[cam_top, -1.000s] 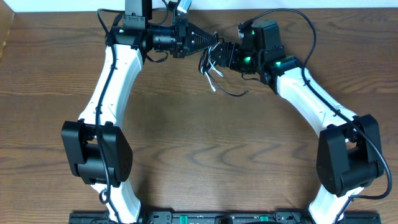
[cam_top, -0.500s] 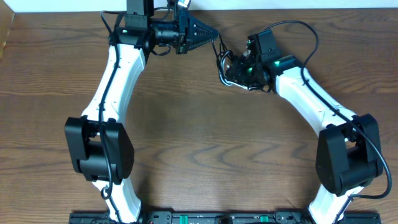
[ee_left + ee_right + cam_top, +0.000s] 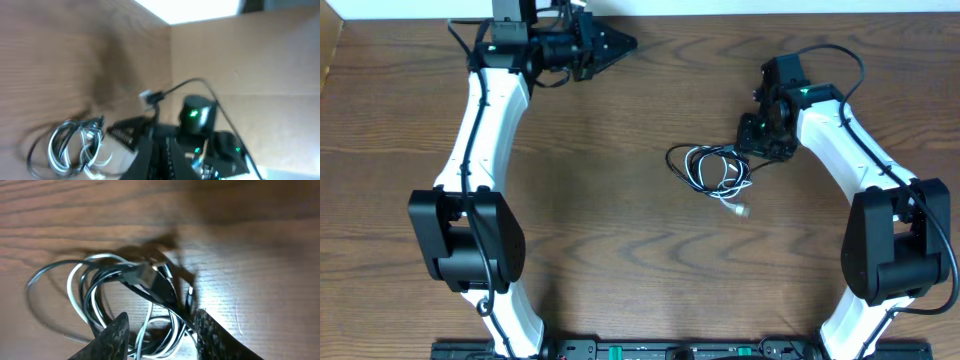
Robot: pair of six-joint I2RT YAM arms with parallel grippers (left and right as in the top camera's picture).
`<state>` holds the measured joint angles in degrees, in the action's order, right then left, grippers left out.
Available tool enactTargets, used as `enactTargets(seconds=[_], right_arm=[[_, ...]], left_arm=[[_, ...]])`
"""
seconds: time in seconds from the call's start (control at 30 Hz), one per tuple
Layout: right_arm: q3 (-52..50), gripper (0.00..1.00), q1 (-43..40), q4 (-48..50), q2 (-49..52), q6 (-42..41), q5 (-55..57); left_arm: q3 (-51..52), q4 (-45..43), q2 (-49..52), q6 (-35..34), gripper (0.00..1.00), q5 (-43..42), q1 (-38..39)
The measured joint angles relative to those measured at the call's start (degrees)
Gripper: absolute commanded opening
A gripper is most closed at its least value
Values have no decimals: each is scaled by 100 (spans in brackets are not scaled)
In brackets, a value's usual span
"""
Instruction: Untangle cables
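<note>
The black cable [image 3: 678, 165] and the white cable [image 3: 728, 178] lie coiled together in one bundle on the table, right of centre. A white plug end [image 3: 741, 210] sticks out toward the front. My right gripper [image 3: 753, 150] is at the bundle's right edge. In the right wrist view it [image 3: 162, 335] is open, its fingers straddling the loops of the black cable [image 3: 152, 282] and the white cable [image 3: 75, 282]. My left gripper [image 3: 626, 43] is far back and left, shut and empty. Its blurred wrist view shows the bundle [image 3: 75, 150] in the distance.
The wooden table [image 3: 620, 250] ends at a white strip along the back edge [image 3: 720, 8]. The right arm's thick black wire [image 3: 830, 50] loops above its wrist. Both arm bases stand at the front edge.
The arms have drawn apart. The right gripper brought the cable bundle down and toward the front onto the table and closed partway. The left gripper stayed shut and pulled back to the left.
</note>
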<state>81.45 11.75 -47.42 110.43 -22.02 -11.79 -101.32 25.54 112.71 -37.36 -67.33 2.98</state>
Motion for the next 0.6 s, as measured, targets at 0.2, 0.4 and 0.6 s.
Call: enactTargets(seconds=[0.2, 0.4, 0.6], right_arm=[[0, 50, 72, 348, 0, 352, -339], [223, 56, 7, 280, -2, 455, -586], [376, 58, -374, 175, -297, 470, -719]], left_arm=[[-4, 1255, -2, 1086, 8, 728, 227], [-4, 1587, -2, 2079, 21, 1523, 671], [-4, 1602, 0, 3298, 37, 1965, 1038]])
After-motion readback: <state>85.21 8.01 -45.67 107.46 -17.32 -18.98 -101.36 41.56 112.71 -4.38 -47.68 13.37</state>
